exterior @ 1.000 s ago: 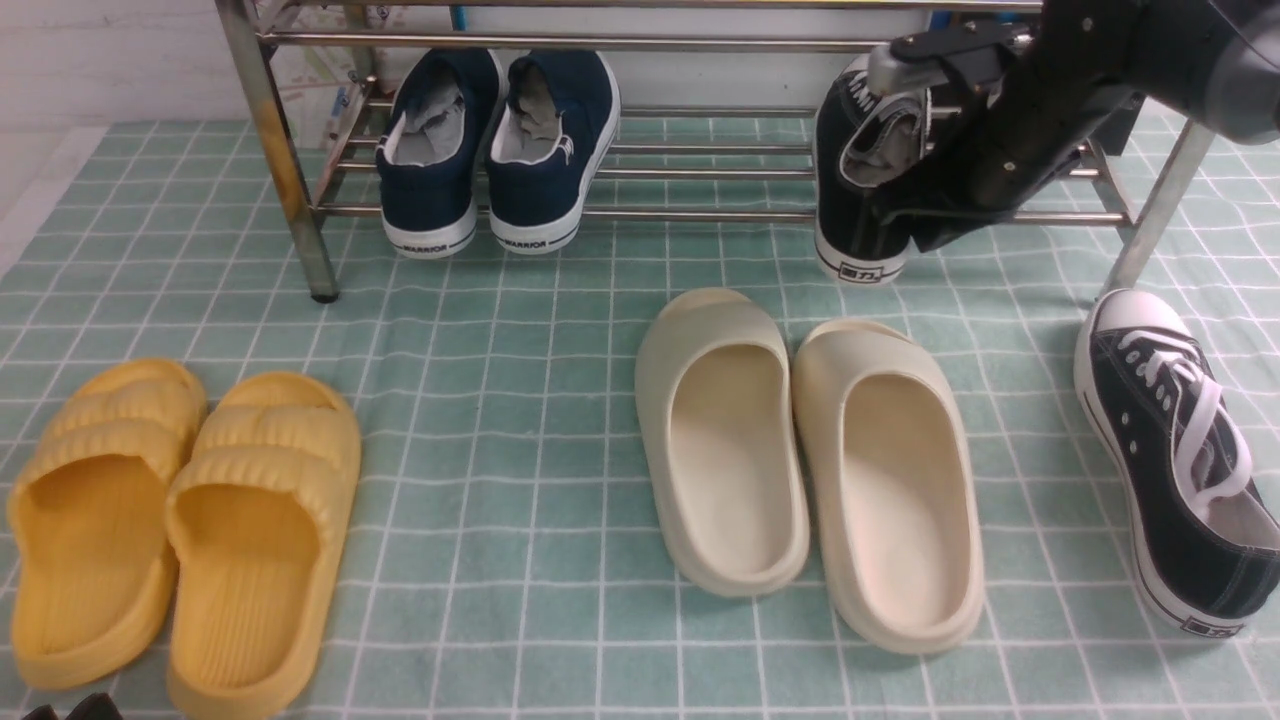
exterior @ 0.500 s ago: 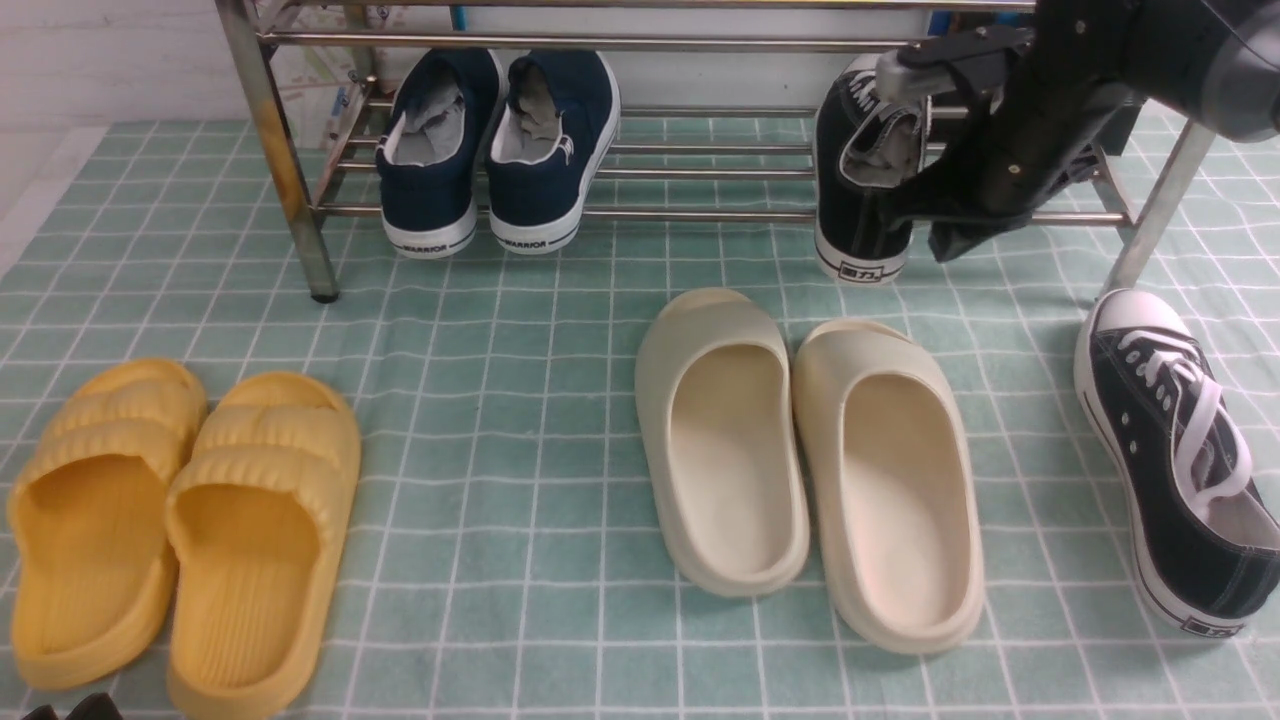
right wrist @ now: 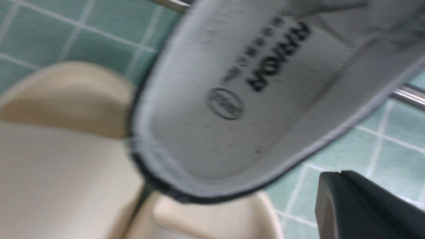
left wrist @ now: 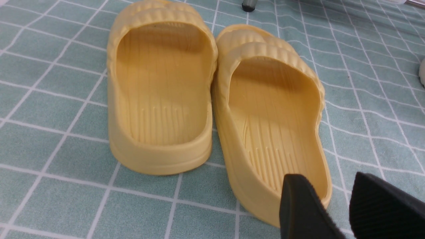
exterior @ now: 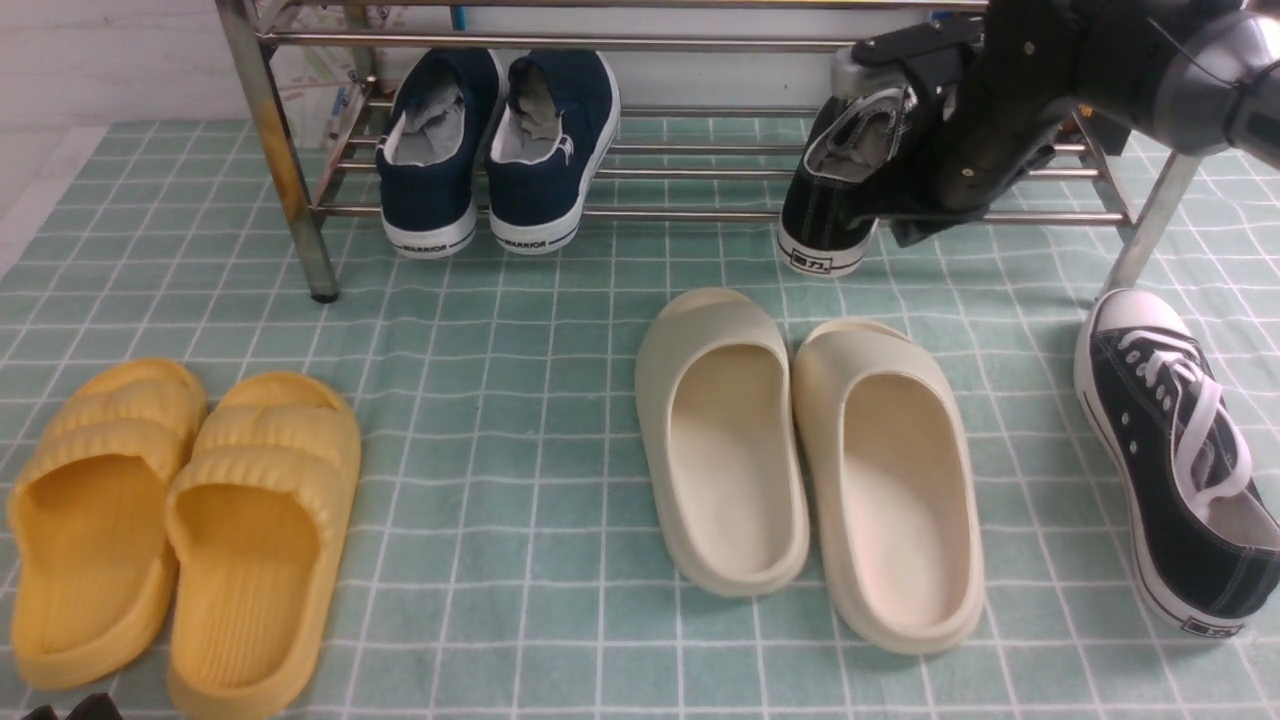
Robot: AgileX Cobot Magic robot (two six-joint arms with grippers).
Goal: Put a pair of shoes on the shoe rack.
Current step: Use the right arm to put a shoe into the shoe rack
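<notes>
One black sneaker [exterior: 825,200] rests on the chrome shoe rack's [exterior: 680,214] lower bars at the right, its heel hanging over the front bar and turned leftward. Its grey insole fills the right wrist view [right wrist: 252,99]. My right gripper [exterior: 912,232] is against the sneaker's right side, its fingers together and nothing between them; it also shows in the right wrist view [right wrist: 335,186]. The second black sneaker [exterior: 1170,450] lies on the floor mat at the far right. My left gripper [left wrist: 327,181] is open and empty, low over the heel of a yellow slide.
Navy slip-ons [exterior: 500,150] sit on the rack's left part. Cream slides [exterior: 800,450] lie in front of the rack at mid floor. Yellow slides [exterior: 170,520] lie at the near left. The rack's right leg [exterior: 1150,220] stands between my right arm and the floor sneaker.
The sneaker on the rack has swung and slid to the left, its heel now further left. My right gripper moved left along with it. The left arm has not moved.
</notes>
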